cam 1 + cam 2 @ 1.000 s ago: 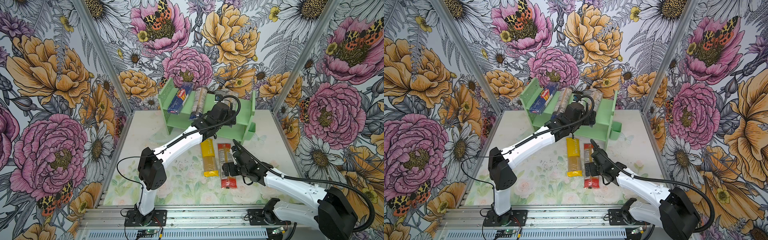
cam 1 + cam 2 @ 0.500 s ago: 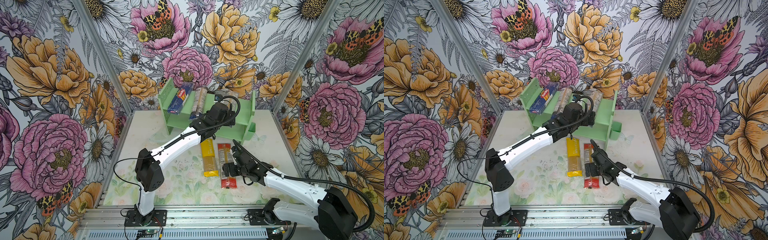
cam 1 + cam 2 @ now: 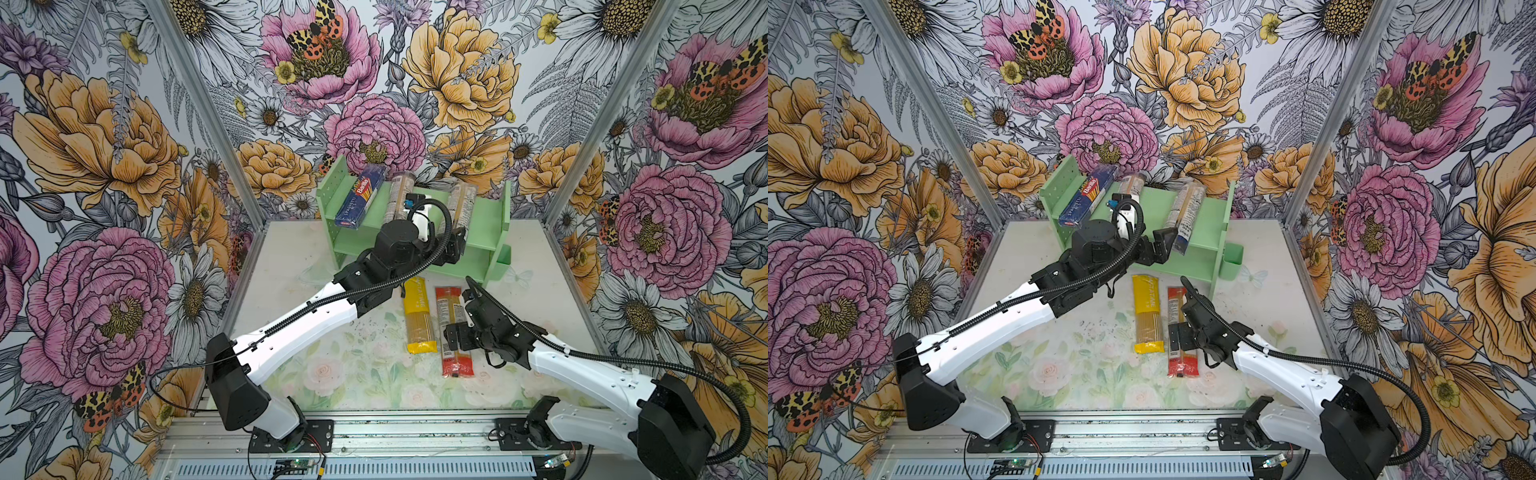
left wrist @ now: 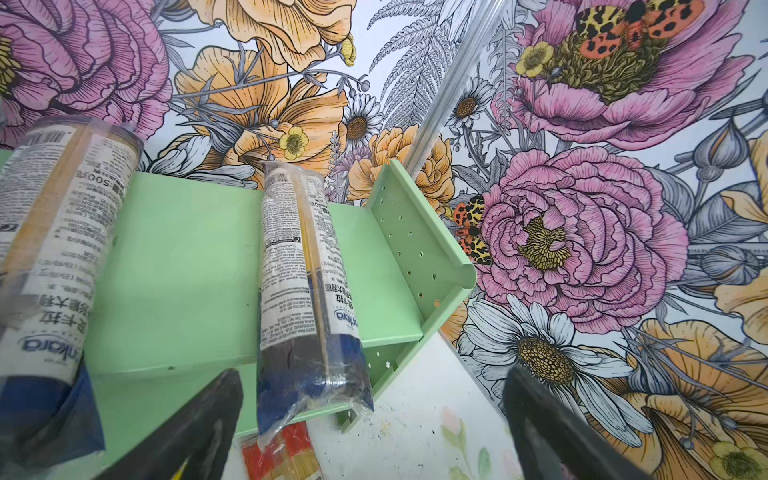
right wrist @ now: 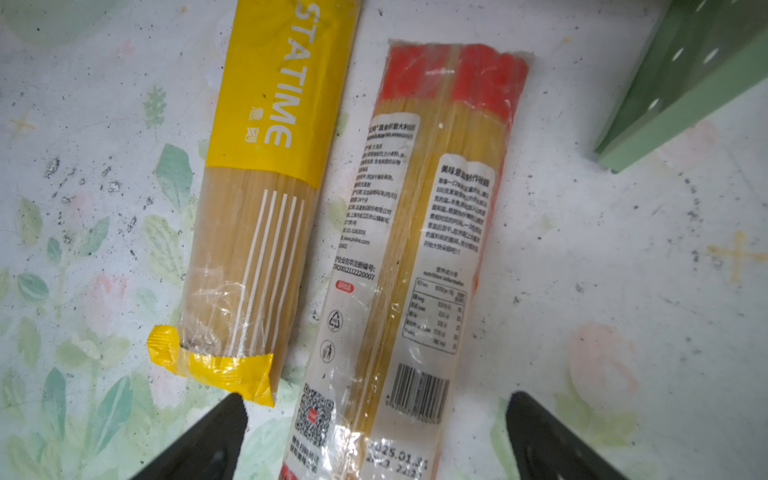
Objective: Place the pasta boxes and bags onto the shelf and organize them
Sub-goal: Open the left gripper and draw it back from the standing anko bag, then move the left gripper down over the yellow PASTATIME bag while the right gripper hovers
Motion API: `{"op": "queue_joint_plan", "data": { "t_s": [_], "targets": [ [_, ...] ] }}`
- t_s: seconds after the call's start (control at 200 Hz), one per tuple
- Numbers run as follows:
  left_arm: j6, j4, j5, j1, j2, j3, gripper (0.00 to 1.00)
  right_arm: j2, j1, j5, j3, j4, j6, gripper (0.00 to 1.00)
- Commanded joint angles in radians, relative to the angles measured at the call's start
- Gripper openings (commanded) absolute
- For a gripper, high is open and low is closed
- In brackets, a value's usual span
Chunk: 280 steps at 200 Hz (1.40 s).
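Observation:
The mint-green shelf (image 3: 484, 216) (image 3: 1204, 224) stands at the back. On its top tier lean a dark blue Barilla box (image 3: 359, 199) and two clear navy-ended bags (image 3: 399, 197) (image 3: 462, 203). The right one (image 4: 303, 291) overhangs the front edge. My left gripper (image 3: 455, 245) (image 4: 374, 374) hangs open and empty just in front of that bag. On the table lie a yellow bag (image 3: 419, 316) (image 5: 266, 187) and a red-ended clear bag (image 3: 453, 328) (image 5: 419, 249) side by side. My right gripper (image 3: 457, 338) (image 5: 376, 399) is open, its fingers straddling the red-ended bag's near part.
A small green bin (image 3: 503, 253) hangs on the shelf's right side. Floral walls close in the back and both sides. The shelf's lower tier (image 3: 469, 262) sits just behind the two bags on the table.
My left arm has drawn back from the shelf toward the front left, with its gripper still open. The right arm has stayed over the red-ended bag.

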<state>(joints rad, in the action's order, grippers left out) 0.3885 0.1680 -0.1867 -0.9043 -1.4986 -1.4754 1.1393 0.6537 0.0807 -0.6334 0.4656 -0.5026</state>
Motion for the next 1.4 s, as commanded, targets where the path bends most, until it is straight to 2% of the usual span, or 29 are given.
{"op": "queue_joint_plan", "data": {
  "t_s": [0.0, 0.14, 0.295, 0.641, 1.396],
  "targets": [
    [-0.016, -0.039, 0.044, -0.007, 0.036, 0.063, 0.99, -0.002, -0.004, -0.004, -0.028, 0.010, 0.017, 1.00],
    [-0.007, -0.048, 0.043, -0.018, 0.087, 0.161, 0.99, 0.008, -0.005, -0.006, -0.031, 0.010, 0.013, 0.99],
    [-0.004, -0.049, 0.095, -0.027, 0.131, 0.249, 0.99, 0.027, 0.000, -0.002, -0.040, 0.010, 0.010, 0.99],
    [0.077, -0.092, 0.056, -0.042, 0.209, 0.467, 0.99, 0.071, 0.027, 0.039, -0.072, 0.009, 0.008, 0.99],
    [0.248, -0.177, 0.026, -0.045, 0.189, 0.730, 0.99, 0.087, 0.066, 0.160, -0.037, -0.049, -0.029, 0.99]
  ]
}}
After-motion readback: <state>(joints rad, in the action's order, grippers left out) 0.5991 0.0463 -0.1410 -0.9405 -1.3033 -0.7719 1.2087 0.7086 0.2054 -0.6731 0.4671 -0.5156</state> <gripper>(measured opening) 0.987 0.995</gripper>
